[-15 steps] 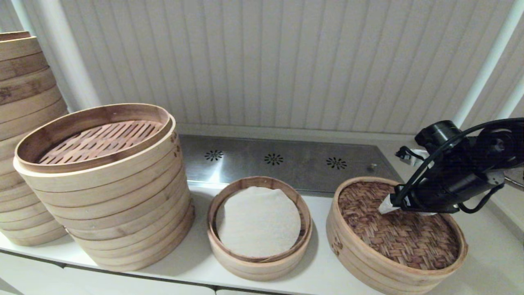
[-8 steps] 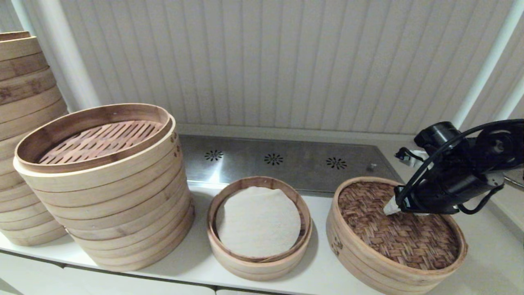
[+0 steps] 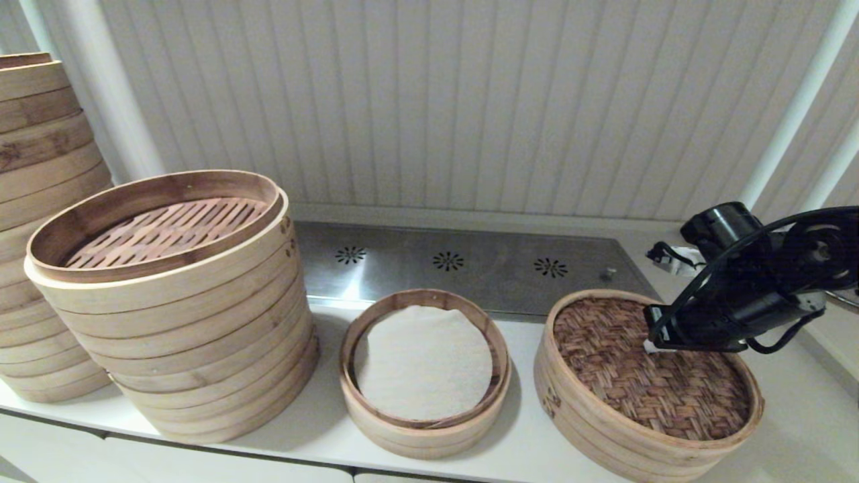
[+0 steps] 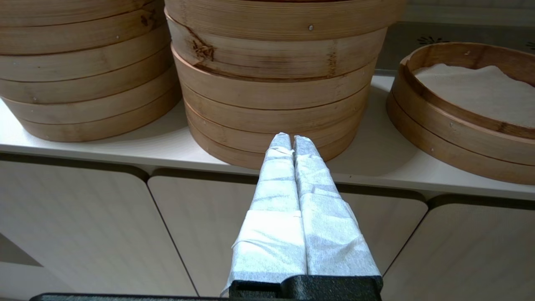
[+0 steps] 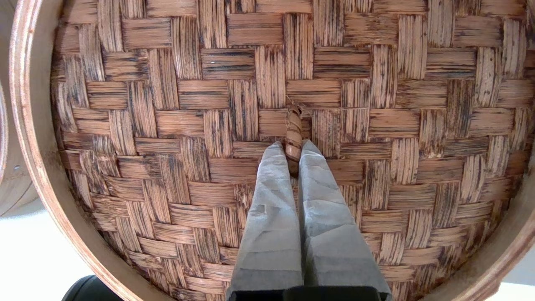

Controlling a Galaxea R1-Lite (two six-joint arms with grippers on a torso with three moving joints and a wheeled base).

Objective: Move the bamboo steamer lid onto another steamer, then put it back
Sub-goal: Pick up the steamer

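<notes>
While the bamboo steamer lid (image 3: 649,376) is gripped at its woven handle (image 5: 294,136) by the right gripper (image 5: 293,154), no transfer to another steamer (image 3: 424,371), at nine o'clock of it, is begun; the left gripper (image 4: 291,144) is pressed together, parked.

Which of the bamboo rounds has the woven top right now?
The bamboo steamer lid under the right gripper, farthest right; the others show slats or white cloth.

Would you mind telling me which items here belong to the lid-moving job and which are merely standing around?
Job:
- bamboo steamer lid, on the right-hand steamer
- its small handle loop, pinched by the right gripper
- small cloth-lined steamer, the destination

Bystanders:
- tall stack of wide baskets
- far-left stack
- left gripper, shut, in front of the wide baskets
</notes>
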